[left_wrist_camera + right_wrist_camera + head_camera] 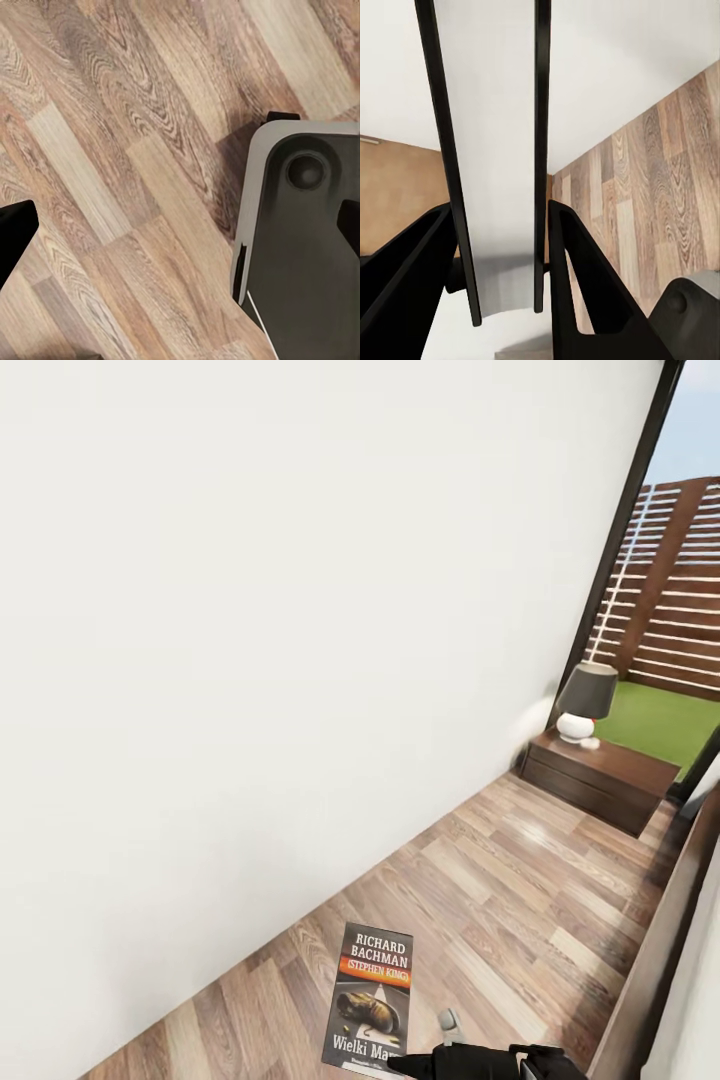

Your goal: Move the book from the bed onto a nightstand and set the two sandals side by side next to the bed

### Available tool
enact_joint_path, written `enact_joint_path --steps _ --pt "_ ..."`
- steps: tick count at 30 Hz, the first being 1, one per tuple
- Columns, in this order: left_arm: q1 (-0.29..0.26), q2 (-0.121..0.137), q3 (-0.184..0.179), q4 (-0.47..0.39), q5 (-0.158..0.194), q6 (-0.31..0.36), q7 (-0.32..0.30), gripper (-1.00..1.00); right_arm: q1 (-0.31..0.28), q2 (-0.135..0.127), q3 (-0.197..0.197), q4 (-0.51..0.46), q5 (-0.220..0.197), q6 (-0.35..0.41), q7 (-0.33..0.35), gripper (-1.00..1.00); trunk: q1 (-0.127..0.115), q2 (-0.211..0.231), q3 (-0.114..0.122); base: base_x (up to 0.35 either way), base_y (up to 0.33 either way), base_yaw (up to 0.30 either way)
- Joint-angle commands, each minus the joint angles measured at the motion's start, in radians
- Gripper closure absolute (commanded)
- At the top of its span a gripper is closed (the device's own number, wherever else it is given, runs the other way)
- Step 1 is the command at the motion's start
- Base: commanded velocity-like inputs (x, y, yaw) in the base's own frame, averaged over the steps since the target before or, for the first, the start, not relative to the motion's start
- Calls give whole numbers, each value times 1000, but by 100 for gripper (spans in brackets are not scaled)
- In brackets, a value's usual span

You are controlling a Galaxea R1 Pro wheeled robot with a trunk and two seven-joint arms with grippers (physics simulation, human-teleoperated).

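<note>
The book (372, 1000), dark with an orange band and white lettering, hangs above the wood floor with my right gripper (400, 1063) shut on its lower edge. In the right wrist view the book (499, 150) appears edge-on, clamped between the black fingers (585, 277). A dark-brown nightstand (600, 775) stands ahead against the white wall, beside the window. The bed's dark frame (655, 960) runs along the right edge. My left gripper (180, 229) is open over bare floor, holding nothing. The two sandals are out of view.
A white-based lamp with a dark shade (584, 702) sits on the nightstand's left part. A strip of plank floor (500, 900) lies between wall and bed. The robot's grey base (300, 240) is under the left wrist.
</note>
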Motion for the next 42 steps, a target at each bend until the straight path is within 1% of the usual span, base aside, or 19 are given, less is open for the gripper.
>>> enact_joint_path --steps 1,42 --pt "-1 0 -1 1 8 -4 0 -100 -1 -1 8 -1 -10 9 0 100 1 -2 -1 0 0 0" --pt "-1 0 -2 1 8 -4 0 -100 -1 -1 8 -1 -10 9 0 100 1 -2 64 0 0 0"
